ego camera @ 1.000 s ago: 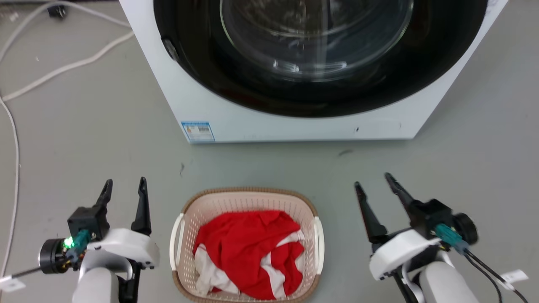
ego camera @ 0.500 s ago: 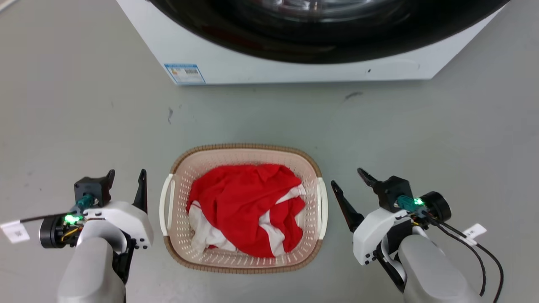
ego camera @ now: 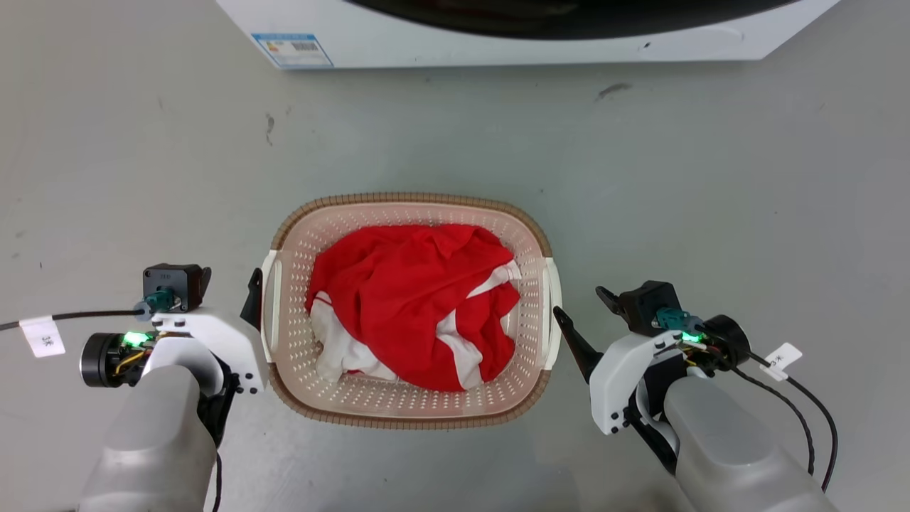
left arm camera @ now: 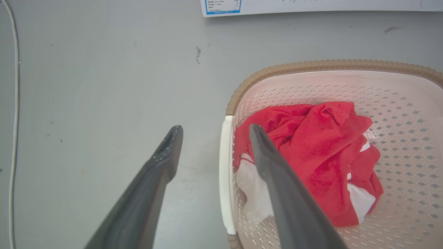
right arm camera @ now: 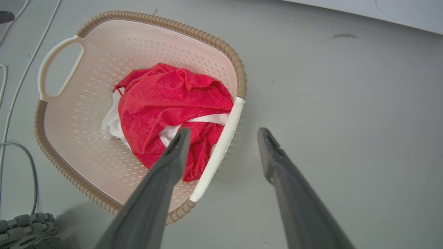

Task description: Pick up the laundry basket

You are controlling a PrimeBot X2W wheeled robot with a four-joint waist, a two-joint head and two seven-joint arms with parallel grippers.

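The laundry basket (ego camera: 398,400) sits mid-frame in the head view on the grey floor (ego camera: 711,178), holding a red-and-white cloth (ego camera: 412,299). The washing machine (ego camera: 498,43) runs along the top edge. The left gripper (ego camera: 229,281) and right gripper (ego camera: 579,302) flank the basket, both spread wide and empty. Each wrist view shows a white handle (left arm camera: 225,180) between that gripper's fingers, and the right wrist view adds cables (right arm camera: 21,83) at its left edge.

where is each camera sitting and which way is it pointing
Head view: on the head, looking down at the laundry basket before the washing machine; left gripper and right gripper flank it, open.
Left wrist view: on the left wrist, looking along its fingers; the basket's left handle shows between them.
Right wrist view: likewise, fingers either side of the right handle.
All three share the basket and its red-and-white cloth.
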